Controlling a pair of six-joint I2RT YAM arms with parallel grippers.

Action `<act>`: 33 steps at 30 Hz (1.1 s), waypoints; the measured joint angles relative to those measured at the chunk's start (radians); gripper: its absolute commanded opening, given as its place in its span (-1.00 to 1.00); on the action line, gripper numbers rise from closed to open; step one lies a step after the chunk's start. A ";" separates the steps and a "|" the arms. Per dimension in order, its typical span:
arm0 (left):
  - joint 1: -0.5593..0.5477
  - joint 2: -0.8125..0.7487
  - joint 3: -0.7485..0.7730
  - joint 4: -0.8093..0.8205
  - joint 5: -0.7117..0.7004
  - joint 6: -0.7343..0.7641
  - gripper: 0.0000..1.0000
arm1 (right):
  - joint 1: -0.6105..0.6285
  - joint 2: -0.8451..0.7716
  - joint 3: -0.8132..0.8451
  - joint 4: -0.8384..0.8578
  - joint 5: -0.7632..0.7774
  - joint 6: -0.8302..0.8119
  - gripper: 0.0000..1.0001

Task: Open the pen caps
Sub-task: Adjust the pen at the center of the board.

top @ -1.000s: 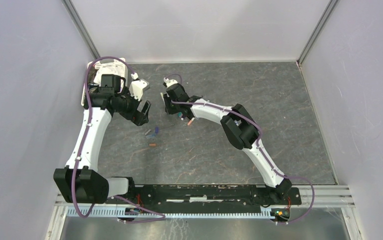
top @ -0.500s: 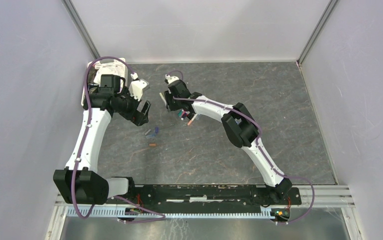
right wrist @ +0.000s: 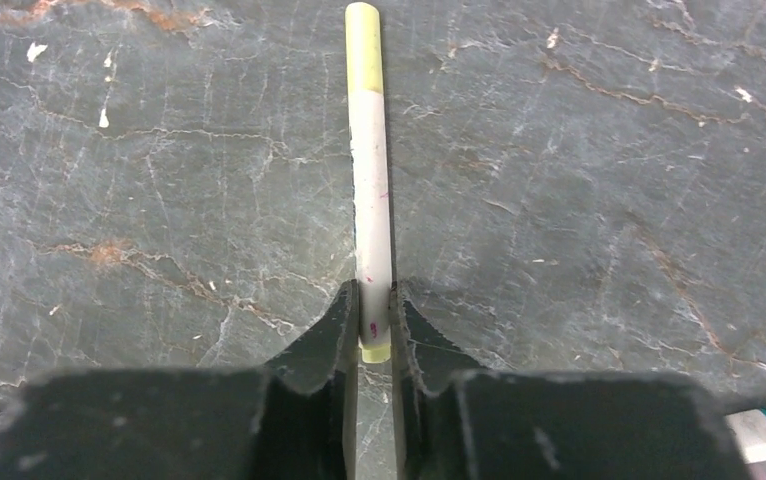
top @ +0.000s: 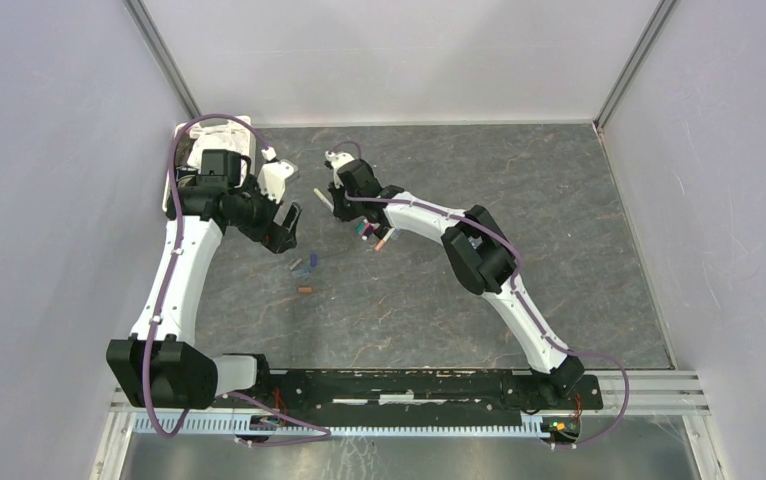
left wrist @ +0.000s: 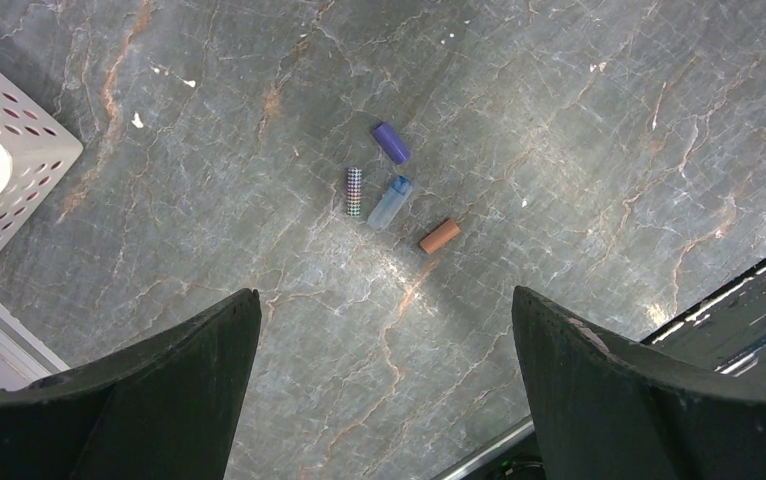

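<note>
While the right claw (right wrist: 374,305) is closed on a white-barrelled pen (right wrist: 369,200), the left claw (left wrist: 387,330) stands fully spread and holds nothing. In the right wrist view the pen runs straight from 6 o'clock to 12 o'clock. The jaws pinch the barrel at its 6 o'clock end, where a short yellow end piece shows between them. The yellow cap (right wrist: 363,45) is seated on the 12 o'clock end of the pen, well apart from the jaws. The pen lies low over the grey stone-patterned table (top: 559,220); whether it touches the surface cannot be told. In the left wrist view the two dark fingers (left wrist: 149,390) frame four loose caps lying on the table. A purple cap (left wrist: 391,143) lies at 12 o'clock in the group. A light blue cap (left wrist: 390,202) lies at the centre, with a checked cap (left wrist: 355,191) just beside it at 9 o'clock. An orange-brown cap (left wrist: 440,236) lies at 4 o'clock, apart from the others. A white perforated basket (left wrist: 9,160) sits at 9 o'clock in that view. In the top view the loose caps lie at 5 o'clock from the left claw, and further pens (top: 384,241) lie at 4 o'clock from the right claw, partly covered by the right arm.
</note>
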 measured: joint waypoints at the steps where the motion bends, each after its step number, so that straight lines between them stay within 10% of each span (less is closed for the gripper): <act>1: 0.000 0.000 0.000 -0.003 0.000 0.000 1.00 | 0.002 0.000 0.000 0.001 -0.002 -0.011 -0.92; 13: 0.000 -0.005 -0.011 -0.024 0.002 0.042 0.99 | 0.012 -0.123 -0.219 0.092 -0.170 -0.053 -1.00; 28: -0.014 -0.131 -0.148 -0.078 0.099 0.591 0.99 | -0.058 -0.662 -0.761 0.125 -0.616 -0.042 -1.00; 33: -0.040 -0.079 -0.154 -0.088 0.128 0.663 0.98 | -0.039 -0.682 -0.795 0.076 -0.558 -0.119 -0.20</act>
